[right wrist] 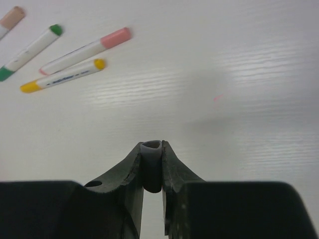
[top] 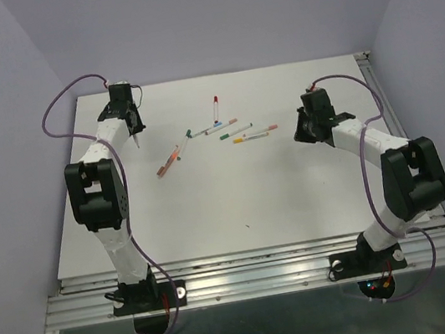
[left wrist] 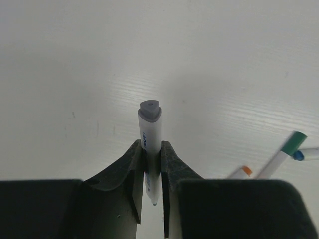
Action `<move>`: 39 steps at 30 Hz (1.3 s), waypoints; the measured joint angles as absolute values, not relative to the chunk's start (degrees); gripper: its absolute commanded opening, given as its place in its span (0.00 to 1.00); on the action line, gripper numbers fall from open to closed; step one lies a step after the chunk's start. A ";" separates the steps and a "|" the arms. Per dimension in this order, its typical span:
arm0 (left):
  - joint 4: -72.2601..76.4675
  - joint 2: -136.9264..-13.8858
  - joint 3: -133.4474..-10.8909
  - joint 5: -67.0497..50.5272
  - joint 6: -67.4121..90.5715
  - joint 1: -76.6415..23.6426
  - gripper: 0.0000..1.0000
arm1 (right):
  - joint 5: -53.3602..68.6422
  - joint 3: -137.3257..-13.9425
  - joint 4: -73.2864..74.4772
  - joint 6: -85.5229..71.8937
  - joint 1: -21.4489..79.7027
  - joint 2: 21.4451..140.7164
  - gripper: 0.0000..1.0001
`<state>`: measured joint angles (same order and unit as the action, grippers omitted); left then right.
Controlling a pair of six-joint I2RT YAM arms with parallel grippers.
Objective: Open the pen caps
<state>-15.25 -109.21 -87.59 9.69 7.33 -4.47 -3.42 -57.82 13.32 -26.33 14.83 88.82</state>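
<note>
My right gripper pinches a loose grey cap, my left gripper is closed on a white pen lying along the fingers, and the other pens lie between the arms.

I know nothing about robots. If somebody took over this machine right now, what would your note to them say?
Left end effector: shut on a white pen barrel.
Right end effector: shut on a small grey cap, far from that barrel.
Done: that one cap appears to be off.
Left: set both pieces down. The other pens lie on the table and look capped, for example the one with the pink cap.
</note>
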 measured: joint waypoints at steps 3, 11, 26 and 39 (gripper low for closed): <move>-17.58 -113.40 -91.13 11.55 5.63 -3.33 0.00 | -9.43 -61.01 15.75 -24.56 13.39 93.45 0.08; -21.26 -121.30 -95.85 13.82 2.22 -2.50 0.03 | -17.17 -65.14 19.44 -21.63 11.77 102.59 0.09; -22.72 -125.82 -97.25 13.47 -0.43 -2.48 0.34 | -19.14 -67.42 21.08 -20.73 11.68 106.63 0.21; -22.63 -125.86 -97.25 10.07 -0.62 -2.20 0.61 | -17.50 -67.42 20.88 -20.82 11.68 106.63 0.26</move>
<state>-22.63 -125.86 -97.25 10.07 -0.62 -2.20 -17.50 -67.42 20.88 -20.82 11.68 106.63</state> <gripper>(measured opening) 0.579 0.248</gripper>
